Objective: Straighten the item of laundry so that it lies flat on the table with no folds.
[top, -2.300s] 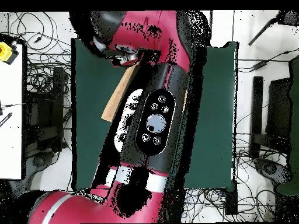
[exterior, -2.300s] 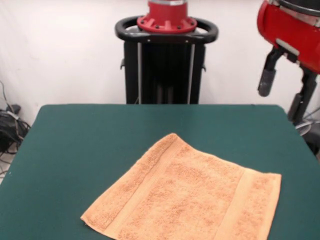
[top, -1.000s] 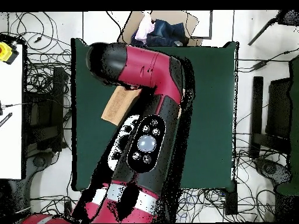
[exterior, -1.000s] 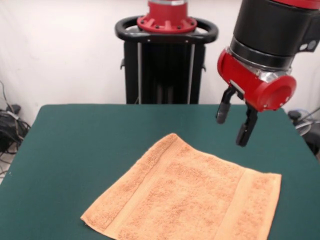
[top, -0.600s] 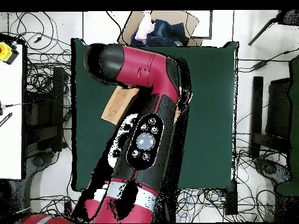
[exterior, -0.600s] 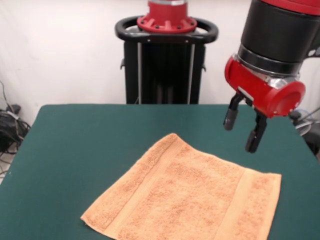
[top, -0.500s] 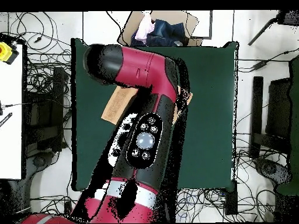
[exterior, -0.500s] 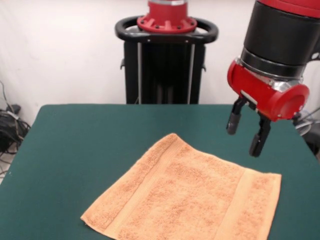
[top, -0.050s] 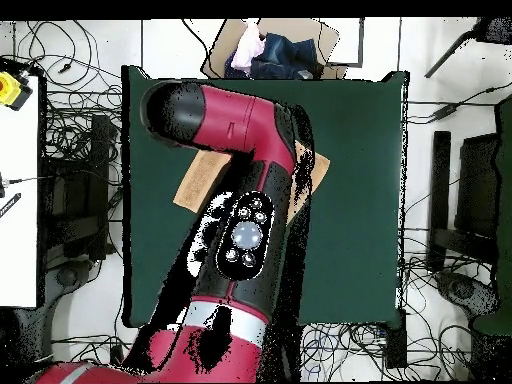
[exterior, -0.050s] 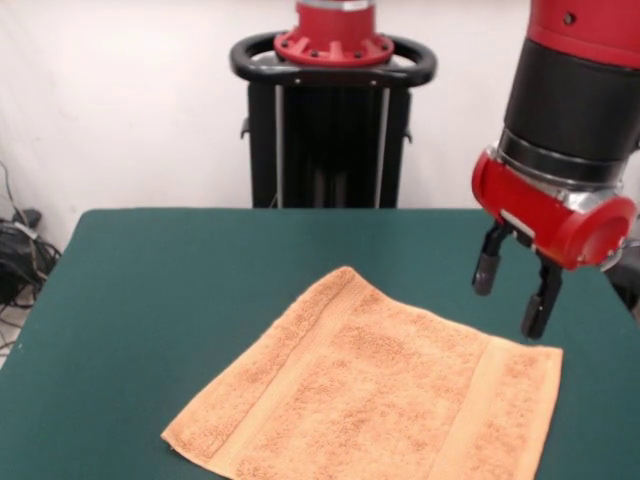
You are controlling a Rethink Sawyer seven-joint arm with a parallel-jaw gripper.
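On the table (exterior, -0.050s: 180, 270), the orange-tan towel (exterior, -0.050s: 370, 395) lies flat; gripper (exterior, -0.050s: 512, 296) spread apart above its corner.

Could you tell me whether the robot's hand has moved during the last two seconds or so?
Yes. In the front view the open hand swung in from the right edge and descended, now hovering above the light orange-tan terry-cloth towel's far right corner.
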